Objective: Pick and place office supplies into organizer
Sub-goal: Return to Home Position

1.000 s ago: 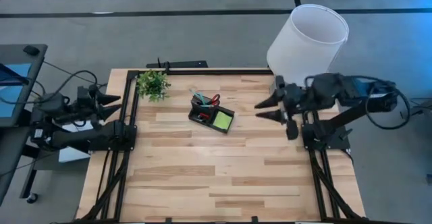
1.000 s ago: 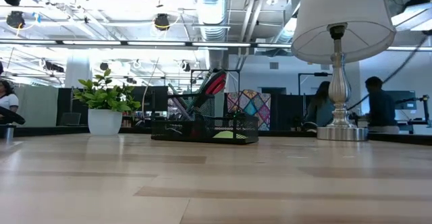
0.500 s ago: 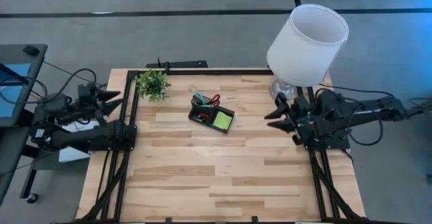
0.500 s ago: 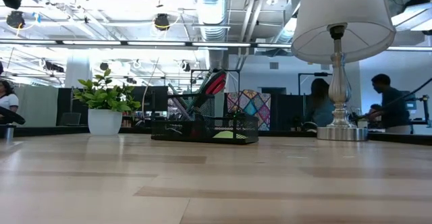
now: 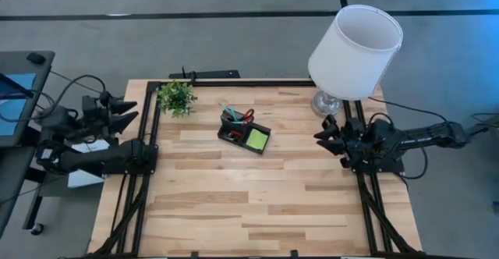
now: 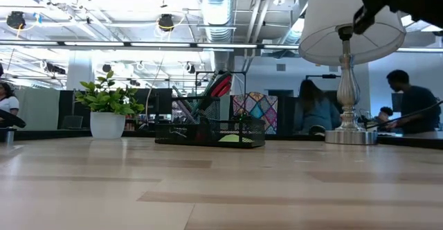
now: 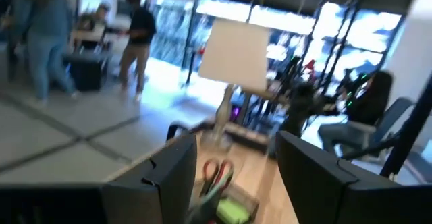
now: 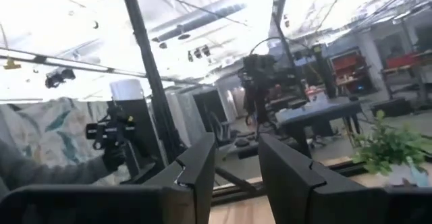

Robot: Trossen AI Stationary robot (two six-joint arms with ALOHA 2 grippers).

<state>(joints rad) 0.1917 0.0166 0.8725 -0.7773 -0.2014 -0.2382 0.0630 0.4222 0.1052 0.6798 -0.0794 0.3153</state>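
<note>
organizer (image 5: 231,137) mid-table, well apart from left jaws and right jaws, both parted

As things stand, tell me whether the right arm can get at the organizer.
Probably yes. The right gripper sits open at the right edge of the table, pointing toward the organizer, with only bare wood between them. The lamp stands beside the arm, off that line.

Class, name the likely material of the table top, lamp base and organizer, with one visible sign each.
Table top: wood, pale jointed strips with grain. Lamp base: seemingly polished metal, silvery and reflective. Organizer: probably black metal mesh, contents showing through its wall.
</note>
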